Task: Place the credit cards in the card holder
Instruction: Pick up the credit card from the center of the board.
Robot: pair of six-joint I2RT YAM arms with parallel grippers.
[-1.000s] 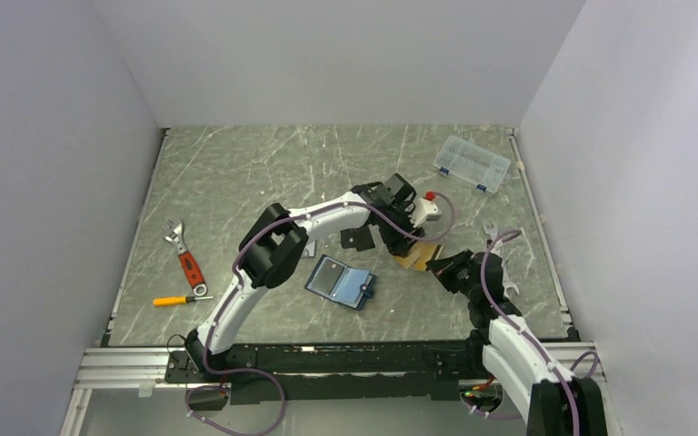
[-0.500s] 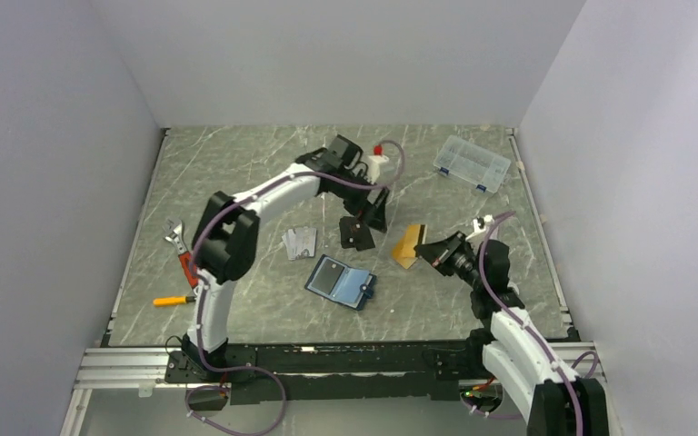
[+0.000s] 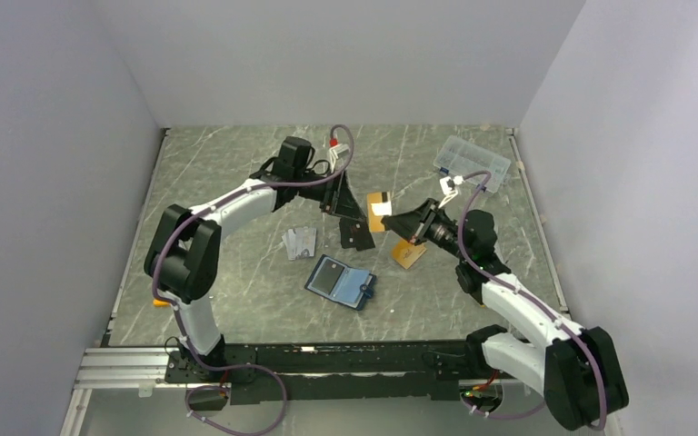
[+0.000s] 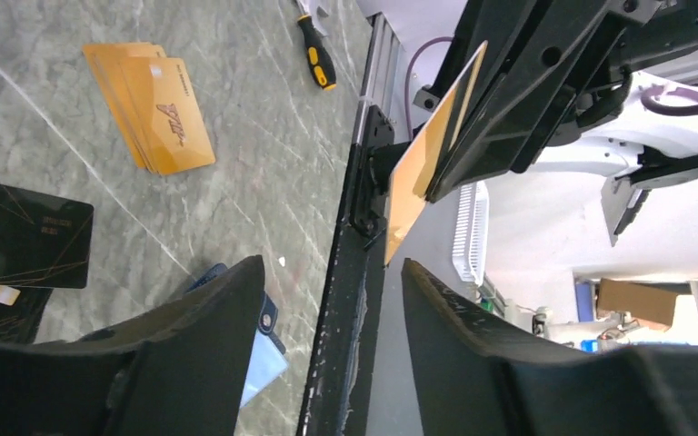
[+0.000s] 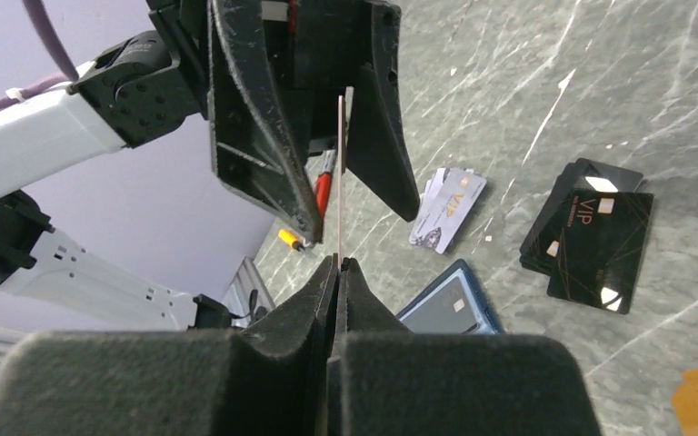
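Credit cards: silver ones, thin and glossy, lay fanned flat on the marbled table, furthest left.
Card holder: navy, leather-like, lay open on the table with its lighter lining facing up.
Left gripper: jaws stood apart, just short of the raised card.
Orange-gold card: rigid, slick rectangle, held on edge in mid-air.
Right gripper: clamped on that card's lower edge.
Risk: the edge grip was narrow, so a mistimed handover could drop or bend the smooth plastic.

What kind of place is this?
Probably a robot lab's test booth: a left arm and right arm bolted to a marble-patterned table, plain white walls around it, and a screwdriver and parts box.
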